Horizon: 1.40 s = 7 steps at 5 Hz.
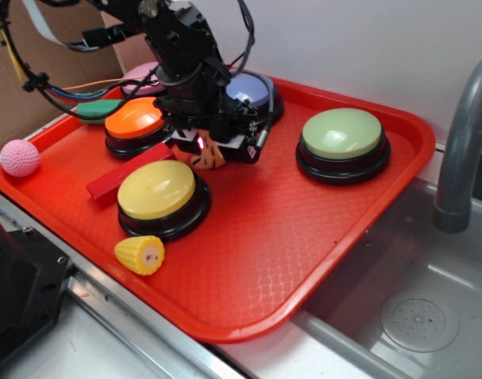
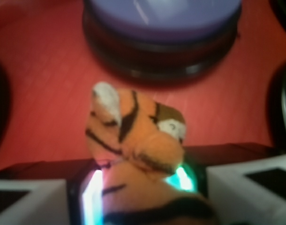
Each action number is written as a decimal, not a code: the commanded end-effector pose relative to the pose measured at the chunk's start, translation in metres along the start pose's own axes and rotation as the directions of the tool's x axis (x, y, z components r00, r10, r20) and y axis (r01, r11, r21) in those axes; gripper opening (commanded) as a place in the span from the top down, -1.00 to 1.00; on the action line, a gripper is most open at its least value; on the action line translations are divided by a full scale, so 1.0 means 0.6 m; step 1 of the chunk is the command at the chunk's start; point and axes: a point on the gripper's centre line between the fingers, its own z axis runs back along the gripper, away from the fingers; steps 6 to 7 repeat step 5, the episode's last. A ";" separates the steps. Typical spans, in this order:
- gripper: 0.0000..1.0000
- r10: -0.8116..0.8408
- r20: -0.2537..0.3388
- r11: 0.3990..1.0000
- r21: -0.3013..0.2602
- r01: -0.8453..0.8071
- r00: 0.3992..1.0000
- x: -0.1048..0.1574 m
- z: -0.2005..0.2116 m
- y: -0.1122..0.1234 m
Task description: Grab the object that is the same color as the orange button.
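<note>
The end effector [image 2: 138, 187] is pinching the plush tiger [image 2: 133, 140] beside the orange button [image 1: 136, 118], w/ grab approx. done, only lift left.

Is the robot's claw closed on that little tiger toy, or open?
Closed on it: the tiger toy sits squeezed between the gripper fingers in the wrist view.
</note>
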 end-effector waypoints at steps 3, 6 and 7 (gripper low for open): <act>1.00 -0.161 -0.006 0.987 -0.021 0.161 0.987 -0.067 0.250 0.083; 0.98 -0.157 -0.026 0.987 0.028 0.157 0.987 -0.083 0.260 0.090; 0.98 -0.157 -0.026 0.987 0.028 0.157 0.987 -0.083 0.260 0.090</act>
